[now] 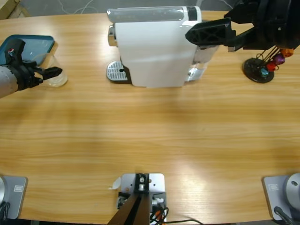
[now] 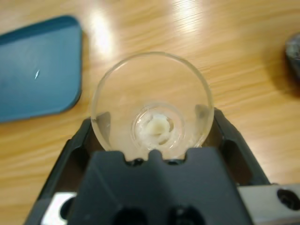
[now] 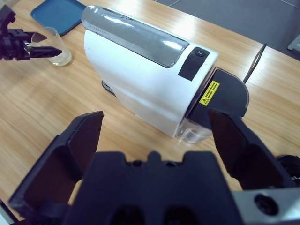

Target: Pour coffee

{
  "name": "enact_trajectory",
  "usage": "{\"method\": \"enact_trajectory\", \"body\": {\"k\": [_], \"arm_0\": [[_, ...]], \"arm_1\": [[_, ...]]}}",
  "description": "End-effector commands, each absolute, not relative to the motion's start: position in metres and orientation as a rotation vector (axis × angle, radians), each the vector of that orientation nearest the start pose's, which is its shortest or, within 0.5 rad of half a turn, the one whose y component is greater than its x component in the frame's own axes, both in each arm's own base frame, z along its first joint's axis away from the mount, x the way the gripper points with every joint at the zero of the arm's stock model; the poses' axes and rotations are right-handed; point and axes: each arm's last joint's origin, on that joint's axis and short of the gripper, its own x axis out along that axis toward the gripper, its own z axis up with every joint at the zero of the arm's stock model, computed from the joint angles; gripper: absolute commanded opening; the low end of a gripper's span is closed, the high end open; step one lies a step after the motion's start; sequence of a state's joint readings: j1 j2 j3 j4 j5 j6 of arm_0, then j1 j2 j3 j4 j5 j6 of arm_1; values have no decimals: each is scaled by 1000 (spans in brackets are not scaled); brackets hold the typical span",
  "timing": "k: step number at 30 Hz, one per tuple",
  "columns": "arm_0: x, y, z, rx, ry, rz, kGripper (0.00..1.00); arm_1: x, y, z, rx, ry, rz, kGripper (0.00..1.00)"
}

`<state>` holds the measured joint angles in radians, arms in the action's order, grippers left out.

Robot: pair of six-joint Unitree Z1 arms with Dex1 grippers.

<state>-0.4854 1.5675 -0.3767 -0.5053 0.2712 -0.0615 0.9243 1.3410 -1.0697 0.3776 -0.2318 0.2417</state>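
Observation:
A small clear glass tumbler (image 2: 152, 89) is held just above the table at the far left, next to a blue tray (image 1: 29, 44). A small whitish patch lies in its base. My left gripper (image 1: 50, 72) is shut on the tumbler (image 1: 57, 75), one black jaw on each side of its wall. The white coffee machine (image 1: 154, 47) stands at the back middle, its metal drip tray (image 1: 115, 72) on its left end. My right gripper (image 3: 154, 117) hangs open above the machine's right end (image 1: 211, 33), holding nothing.
A black stand with coloured capsules (image 1: 262, 65) sits at the back right, under the right arm. The blue tray (image 2: 37, 70) lies just behind the tumbler. Bare wooden table (image 1: 154, 140) spreads across the front and middle.

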Motion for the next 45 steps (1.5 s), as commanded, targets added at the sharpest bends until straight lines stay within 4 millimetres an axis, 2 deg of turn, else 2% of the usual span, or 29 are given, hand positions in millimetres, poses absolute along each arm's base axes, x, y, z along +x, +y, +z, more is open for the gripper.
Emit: {"method": "enact_trajectory", "body": {"k": [1,5,9,14,21,27,28,30,36,40,45], "arm_0": [[203,-95,219,193,574,-469,0],[217,-108,224,263,541,-702,0],[236,-113,232,263,516,-831,0],[254,-116,231,366,530,-892,0],[267,-135,220,413,548,-955,0],[287,-150,219,424,527,-978,0],[289,-155,219,427,522,-987,0],[290,-164,217,435,521,-1011,0],[288,-170,197,447,570,-1042,0],[288,-169,196,448,572,-1038,0],[283,-156,200,446,572,-1012,0]], "arm_1": [[152,187,346,-137,687,587,996],[148,181,342,-137,689,583,996],[148,180,342,-140,688,580,996],[145,177,351,-150,678,580,1000],[120,142,395,-199,644,590,1000],[107,124,395,-228,686,582,998],[105,122,394,-238,703,579,973],[104,120,389,-254,748,569,881],[102,118,389,-253,752,568,885],[103,120,387,-255,756,568,885],[106,124,383,-257,766,573,885]]}}
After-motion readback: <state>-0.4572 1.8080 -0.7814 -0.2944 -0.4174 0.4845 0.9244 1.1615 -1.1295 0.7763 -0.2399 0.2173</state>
